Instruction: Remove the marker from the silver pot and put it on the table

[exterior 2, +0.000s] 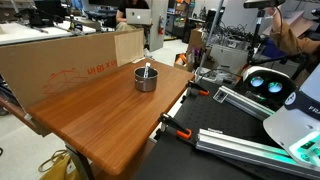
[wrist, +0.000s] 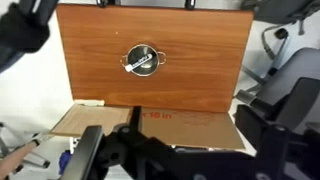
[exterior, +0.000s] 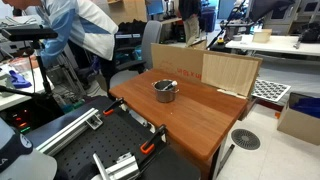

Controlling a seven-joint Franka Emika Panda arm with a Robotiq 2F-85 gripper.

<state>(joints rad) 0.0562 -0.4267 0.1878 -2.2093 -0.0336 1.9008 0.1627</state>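
Note:
The silver pot (exterior: 165, 90) (exterior 2: 146, 78) stands near the middle of the reddish-brown table (exterior: 205, 118) (exterior 2: 95, 115). In the wrist view the pot (wrist: 143, 61) is seen from high above on the table (wrist: 205, 55). The marker (wrist: 139, 63) lies slanted across the pot, one end resting on the rim; it also shows in an exterior view (exterior 2: 147, 68). My gripper (wrist: 190, 138) shows only in the wrist view, as dark fingers spread wide at the bottom. It is open, empty and far above the pot.
A cardboard box (exterior 2: 60, 58) (wrist: 190, 128) and a pale wooden board (exterior: 231, 72) stand along the table's far edge. Orange clamps (exterior: 150, 142) (exterior 2: 178, 130) grip the near edge by metal rails. A person (exterior: 80, 30) stands at a desk behind.

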